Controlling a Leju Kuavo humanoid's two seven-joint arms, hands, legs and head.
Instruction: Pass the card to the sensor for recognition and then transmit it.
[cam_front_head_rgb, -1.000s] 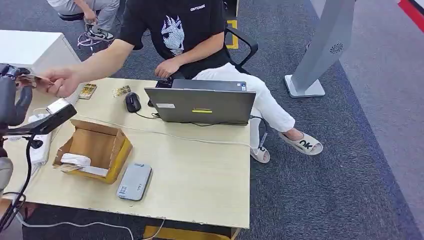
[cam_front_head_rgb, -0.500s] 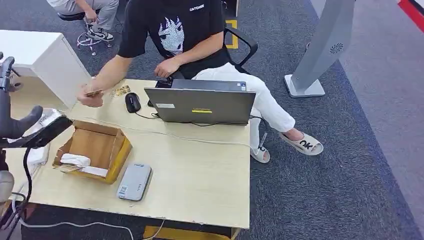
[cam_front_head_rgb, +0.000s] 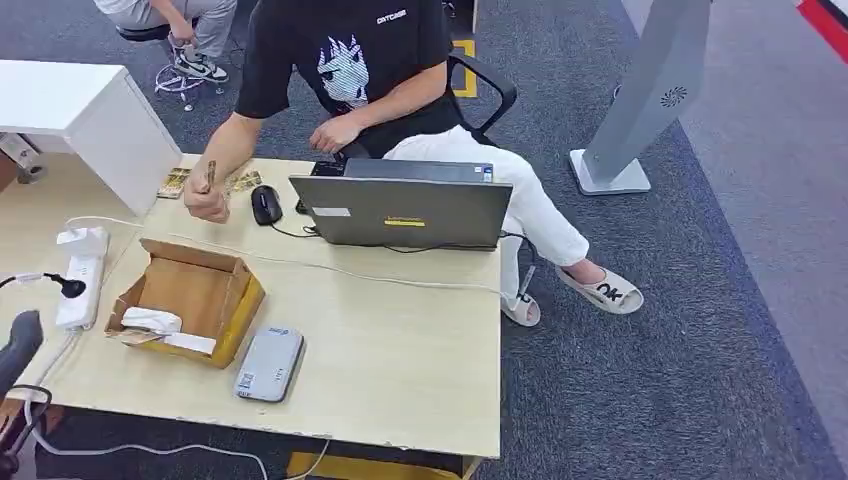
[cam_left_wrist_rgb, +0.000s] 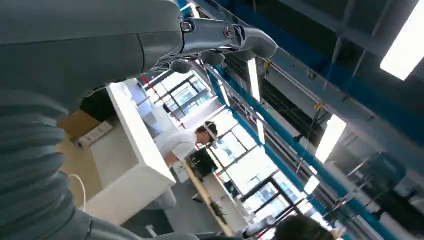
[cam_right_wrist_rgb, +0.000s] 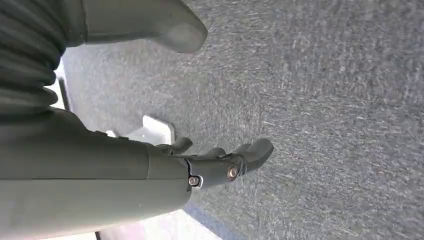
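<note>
The card (cam_front_head_rgb: 210, 172) stands upright in the person's hand (cam_front_head_rgb: 205, 200) at the counter's (cam_front_head_rgb: 400, 350) upper left, well apart from the left hand (cam_left_wrist_rgb: 220, 42), whose fingers (cam_left_wrist_rgb: 250, 42) are loosely spread and hold nothing.

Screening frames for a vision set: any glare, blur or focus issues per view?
Head view: even light, sharp, soft shadows under the laptop and cardboard box. Left wrist view: ceiling lights and windows blow out, the left hand looks dark against them. Right wrist view: the carpet is soft and grainy, the right hand sharper.
</note>
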